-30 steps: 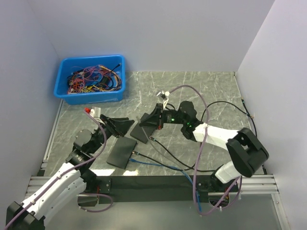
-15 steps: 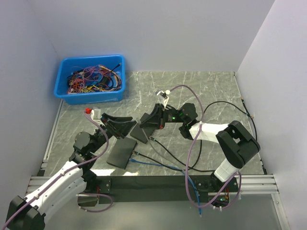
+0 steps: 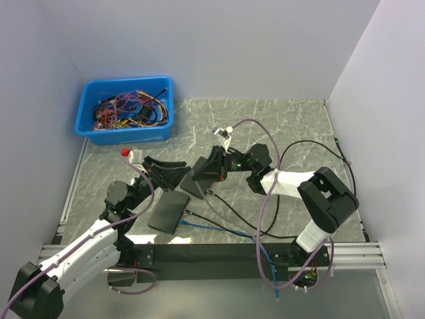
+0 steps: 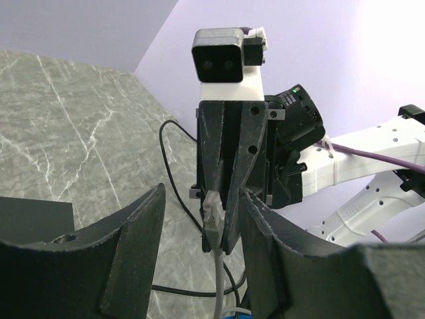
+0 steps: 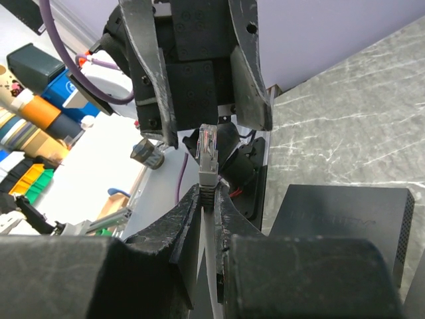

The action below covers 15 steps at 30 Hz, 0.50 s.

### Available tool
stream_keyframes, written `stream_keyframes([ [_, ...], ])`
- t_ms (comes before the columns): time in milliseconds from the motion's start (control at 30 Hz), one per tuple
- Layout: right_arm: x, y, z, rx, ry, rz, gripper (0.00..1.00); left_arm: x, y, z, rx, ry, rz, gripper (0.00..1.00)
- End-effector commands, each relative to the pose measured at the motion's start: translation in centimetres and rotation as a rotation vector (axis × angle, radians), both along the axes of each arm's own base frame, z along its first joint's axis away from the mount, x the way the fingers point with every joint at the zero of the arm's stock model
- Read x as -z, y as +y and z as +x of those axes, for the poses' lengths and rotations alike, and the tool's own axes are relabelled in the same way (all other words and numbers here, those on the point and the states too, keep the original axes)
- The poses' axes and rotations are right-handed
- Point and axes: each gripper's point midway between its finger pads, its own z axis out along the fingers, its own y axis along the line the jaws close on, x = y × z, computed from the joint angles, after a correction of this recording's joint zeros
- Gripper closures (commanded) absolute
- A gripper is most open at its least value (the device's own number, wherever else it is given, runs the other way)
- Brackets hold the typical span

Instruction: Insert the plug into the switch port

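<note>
Plug (image 5: 208,151) clamped in right gripper (image 5: 207,199), left gripper (image 4: 200,196) jaws apart; faint lettering on switch (image 5: 348,212) illegible.

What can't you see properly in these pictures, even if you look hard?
- Switch ports: none show in the right wrist view; the right tool covers part of it.
- Plug: in the top view, too small, tucked between the arms.
- Blue bin wires: top view, too small and tangled to count.
</note>
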Motion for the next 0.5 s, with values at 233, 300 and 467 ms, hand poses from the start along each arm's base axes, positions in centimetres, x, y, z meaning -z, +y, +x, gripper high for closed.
stream_keyframes([
  [233,-1.38,0.58,-0.27,-0.031,-0.059,0.038,1.00,-1.18,-0.20,-0.42,0.021,-0.044,-0.028,0.56],
  [300,-1.37,0.63,-0.32,-0.034,-0.057,0.037,1.00,-1.00,-0.26,-0.36,0.024,-0.040,-0.024,0.60],
  [467,-1.38,0.68,-0.27,-0.035,-0.054,0.038,1.00,-0.98,-0.51,-0.46,0.039,-0.042,-0.020,0.71],
])
